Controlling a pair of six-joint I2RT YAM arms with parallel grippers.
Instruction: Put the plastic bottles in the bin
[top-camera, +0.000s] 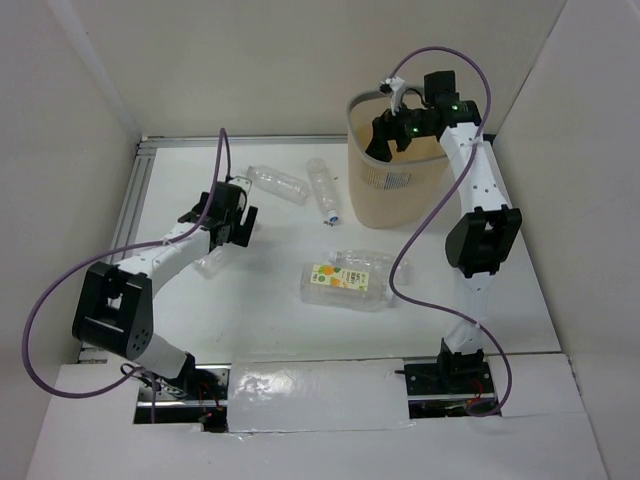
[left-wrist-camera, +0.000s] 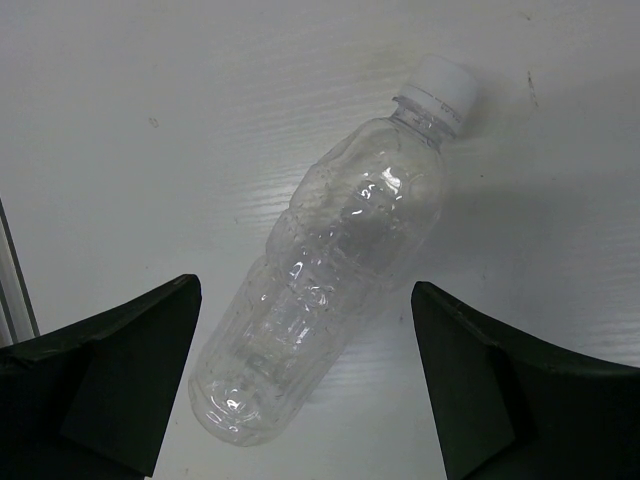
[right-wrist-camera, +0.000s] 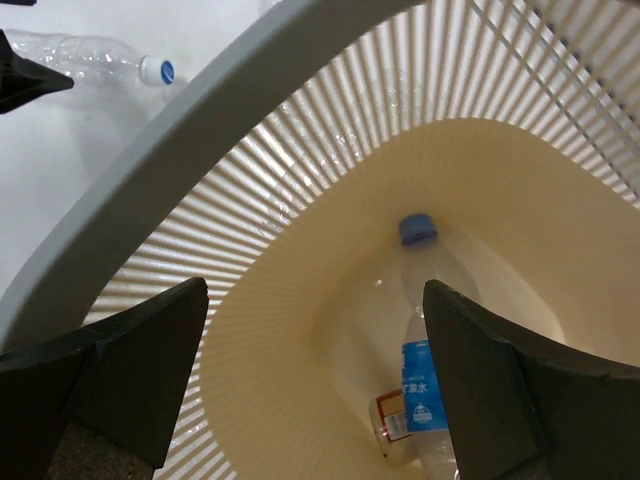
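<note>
A bare clear bottle (left-wrist-camera: 330, 270) with a white cap lies on the white table between the open fingers of my left gripper (left-wrist-camera: 305, 290), which hovers above it. In the top view it (top-camera: 212, 263) shows partly under the left gripper (top-camera: 232, 222). My right gripper (top-camera: 385, 138) is open and empty above the beige bin (top-camera: 395, 185). Its wrist view looks into the bin (right-wrist-camera: 200, 130), past the right gripper (right-wrist-camera: 315, 290), at a blue-labelled bottle (right-wrist-camera: 422, 385) and a tiny red-labelled bottle (right-wrist-camera: 393, 418) on the bottom.
Two bare bottles (top-camera: 277, 183) (top-camera: 323, 188) lie at the back of the table left of the bin. A bottle with a white-green-orange label (top-camera: 342, 281) and another clear bottle (top-camera: 368, 262) lie mid-table. White walls stand on three sides.
</note>
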